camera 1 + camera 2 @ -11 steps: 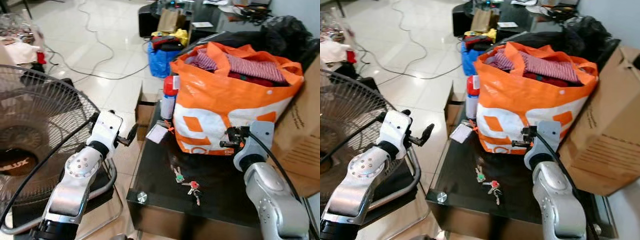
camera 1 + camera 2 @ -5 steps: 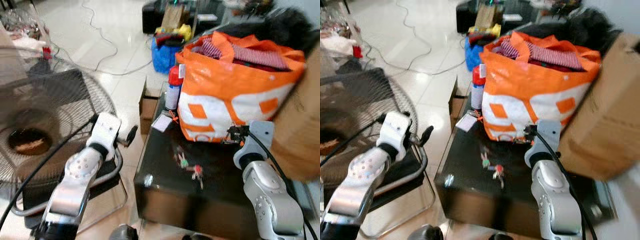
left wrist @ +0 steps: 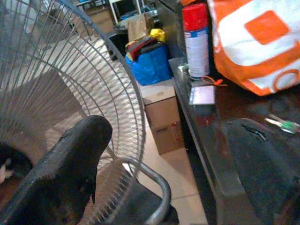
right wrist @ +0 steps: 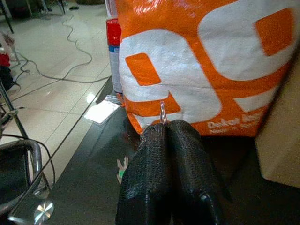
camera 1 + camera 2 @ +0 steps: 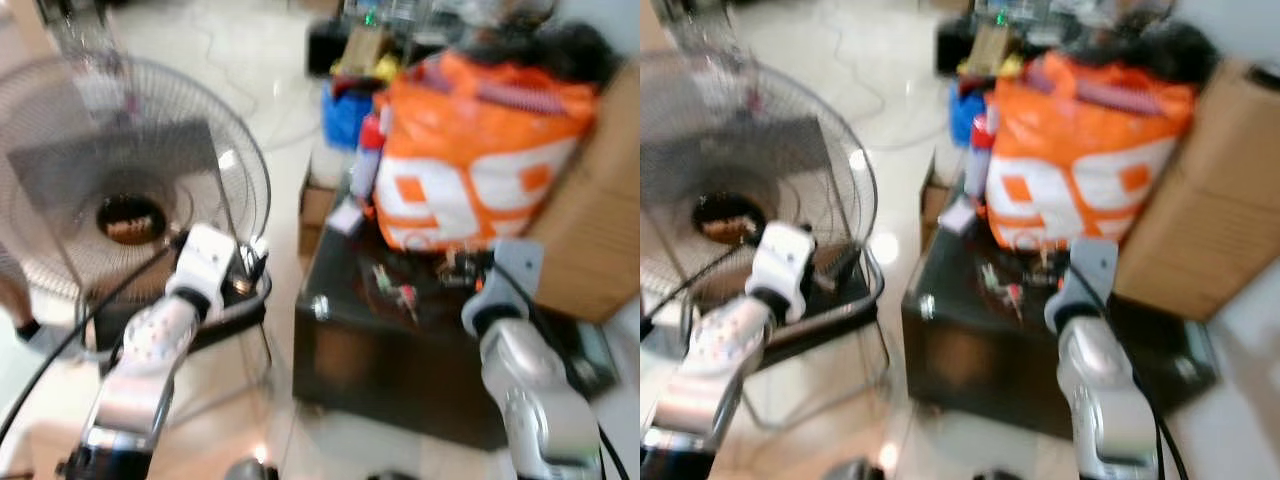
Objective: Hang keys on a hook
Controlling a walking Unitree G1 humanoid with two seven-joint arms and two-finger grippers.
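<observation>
The bunch of keys [image 5: 392, 285] with green and red tags lies on the black low table [image 5: 400, 350], in front of the orange and white bag [image 5: 480, 160]. My right gripper [image 4: 166, 125] hovers over the table just right of the keys [image 4: 123, 166], its fingers pressed together; a thin silver metal piece [image 4: 162, 112] pokes out from between the tips. My left gripper [image 5: 255, 265] is open and holds nothing, out to the left of the table beside the fan [image 5: 130, 200]. The head views are blurred.
A large standing fan and a metal chair frame [image 3: 150, 183] fill the floor to the left. A red-capped spray can [image 3: 197, 40] and a white tag [image 3: 202, 95] sit on the table's far left. A cardboard box [image 5: 600, 220] stands right of the bag.
The camera has pulled back, so table and bag look smaller and farther and the fan shows whole. Both arms have shifted a little; the keys lie where they were.
</observation>
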